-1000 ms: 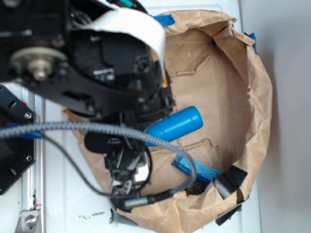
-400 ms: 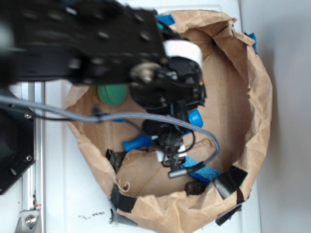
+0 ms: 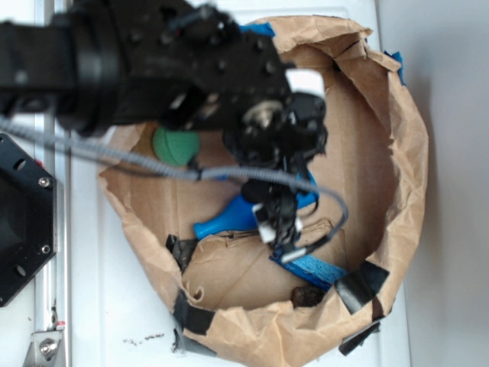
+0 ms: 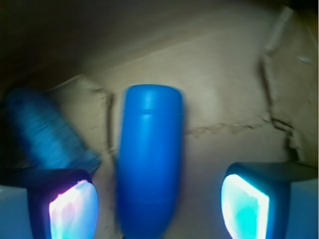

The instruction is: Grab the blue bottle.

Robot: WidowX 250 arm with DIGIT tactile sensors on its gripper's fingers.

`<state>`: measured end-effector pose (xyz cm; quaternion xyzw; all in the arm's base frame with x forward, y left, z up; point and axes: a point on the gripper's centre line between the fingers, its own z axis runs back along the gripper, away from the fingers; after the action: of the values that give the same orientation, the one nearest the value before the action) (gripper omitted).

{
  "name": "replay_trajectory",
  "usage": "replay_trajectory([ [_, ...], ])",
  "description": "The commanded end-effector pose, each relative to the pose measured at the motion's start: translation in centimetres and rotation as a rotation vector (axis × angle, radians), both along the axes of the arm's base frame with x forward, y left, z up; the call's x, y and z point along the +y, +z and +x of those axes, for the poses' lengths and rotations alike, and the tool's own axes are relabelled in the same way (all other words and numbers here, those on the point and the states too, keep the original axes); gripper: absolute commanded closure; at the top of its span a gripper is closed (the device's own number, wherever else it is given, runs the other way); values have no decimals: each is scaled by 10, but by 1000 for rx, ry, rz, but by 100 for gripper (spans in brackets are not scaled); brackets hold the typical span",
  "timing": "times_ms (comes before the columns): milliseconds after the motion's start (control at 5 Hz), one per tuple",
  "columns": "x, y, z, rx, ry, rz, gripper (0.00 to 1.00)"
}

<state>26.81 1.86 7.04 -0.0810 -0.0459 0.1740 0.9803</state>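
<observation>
Blue, smooth plastic bottle (image 4: 148, 164) lies on the brown paper bag's floor (image 3: 359, 153), near its middle. The black gripper (image 4: 158, 199) is wide open, holding nothing, a finger on each side. The round bottle might roll away. A rough blue strip (image 4: 47, 132) lies just beside it; a green ball (image 3: 174, 145) sits farther off.

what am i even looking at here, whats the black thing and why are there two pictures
The black thing is a robot arm, and its gripper is the two-fingered hand at its end. One picture looks down from outside; the other comes from a camera on the arm's wrist, looking out between the fingers. Below the arm is a crumpled brown paper bag laid open like a bowl. In it lie a blue bottle, a green ball and a rough blue strip. Nothing is held: the fingers stand apart with the bottle between them, not touching either one.
</observation>
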Motion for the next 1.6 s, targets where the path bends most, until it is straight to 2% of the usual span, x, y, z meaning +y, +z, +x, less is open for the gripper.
replay_trajectory([
  [0, 14, 21, 3, -67, 56, 5, 0],
  [600, 6, 23, 8, -96, 29, 18, 0],
  [800, 3, 19, 19, -100, 38, 7, 0],
  [1000, -9, 13, 26, -84, 28, -38, 0],
  [1200, -15, 8, 29, -92, 29, -2, 0],
  [1400, -13, 6, 28, -91, 36, -1, 0],
])
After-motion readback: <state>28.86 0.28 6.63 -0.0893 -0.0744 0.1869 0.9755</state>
